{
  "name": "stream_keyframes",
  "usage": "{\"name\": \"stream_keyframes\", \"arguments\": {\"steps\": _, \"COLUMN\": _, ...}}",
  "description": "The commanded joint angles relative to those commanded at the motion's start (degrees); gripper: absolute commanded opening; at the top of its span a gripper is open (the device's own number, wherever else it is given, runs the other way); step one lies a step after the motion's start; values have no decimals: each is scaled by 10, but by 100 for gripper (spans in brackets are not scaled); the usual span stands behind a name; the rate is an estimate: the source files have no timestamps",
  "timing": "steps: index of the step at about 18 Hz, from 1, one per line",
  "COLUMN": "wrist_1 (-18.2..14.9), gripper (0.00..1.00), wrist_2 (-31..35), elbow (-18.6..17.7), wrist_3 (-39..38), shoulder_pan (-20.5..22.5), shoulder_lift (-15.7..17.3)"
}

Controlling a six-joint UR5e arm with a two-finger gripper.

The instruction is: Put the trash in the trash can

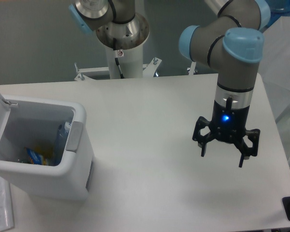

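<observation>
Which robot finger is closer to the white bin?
The left-hand finger of the open gripper; the other finger hangs farther from the trash can.

We look down from high, opposite the arm's base [122,34] at 12 o'clock, table [135,145] close below.

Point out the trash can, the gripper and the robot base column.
trash can [79,166], fixed camera, white front wall.
gripper [221,155], fixed camera, midway between the open fingertips.
robot base column [126,60], fixed camera, white post.
</observation>
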Motion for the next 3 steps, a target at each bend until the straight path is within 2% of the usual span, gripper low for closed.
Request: {"name": "stream_keyframes", "arguments": {"steps": 3, "wrist_1": -52, "gripper": 100, "wrist_2": 31, "elbow": 22, "wrist_3": 21, "shoulder_pan": -4, "shoulder_lift": -5}}
